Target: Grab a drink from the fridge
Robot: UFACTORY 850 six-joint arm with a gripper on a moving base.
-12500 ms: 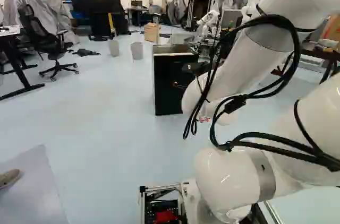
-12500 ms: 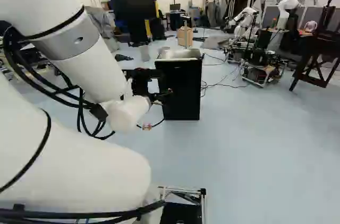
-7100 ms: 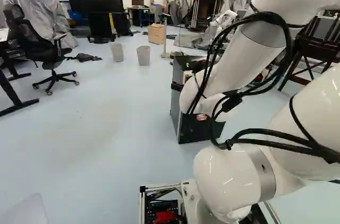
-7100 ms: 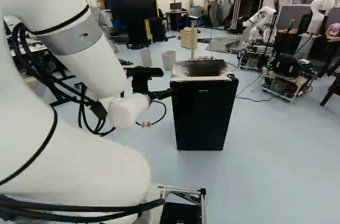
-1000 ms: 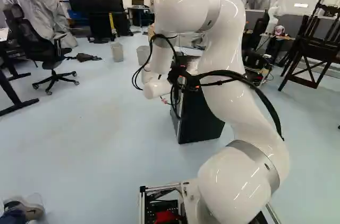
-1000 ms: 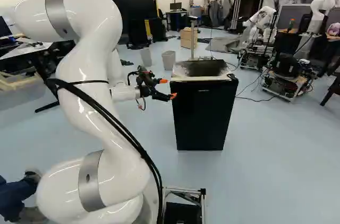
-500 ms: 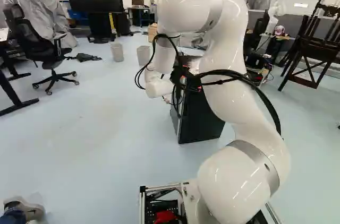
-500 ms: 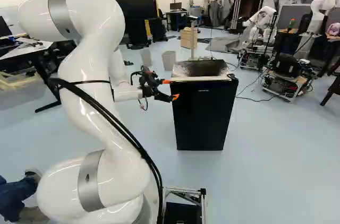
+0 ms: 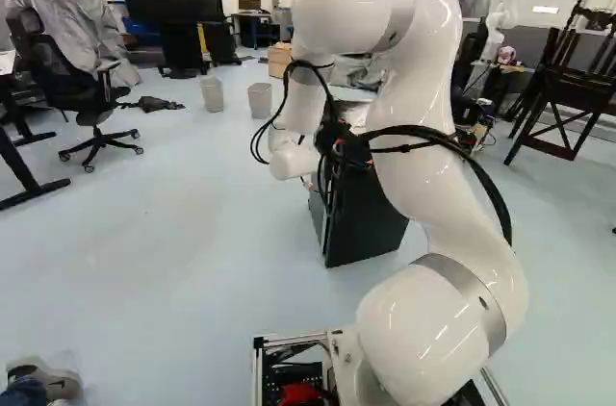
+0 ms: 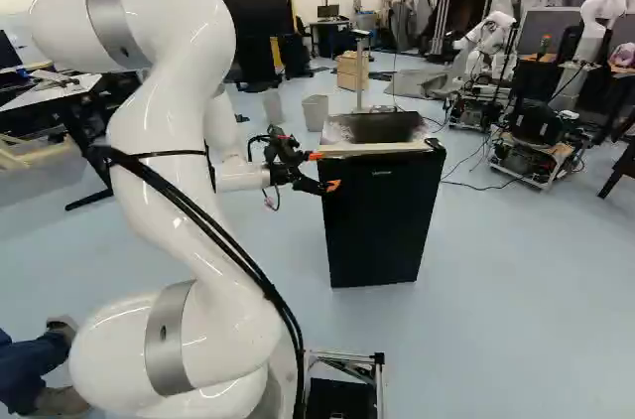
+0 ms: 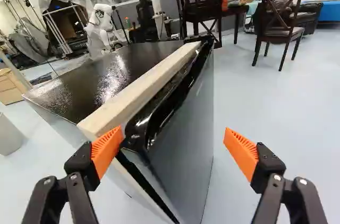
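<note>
Okay so the gripper (image 10: 324, 171) is open, fingers spread wide at the left corner of the black fridge (image 10: 382, 225). One orange pad (image 11: 107, 149) sits right at that corner by the pale wooden strip (image 11: 141, 88), the other's out in front of the door (image 11: 183, 134), well clear of it. Door looks slightly ajar, btw. Pale bin (image 10: 316, 113) stands far left, past the fridge.
</note>
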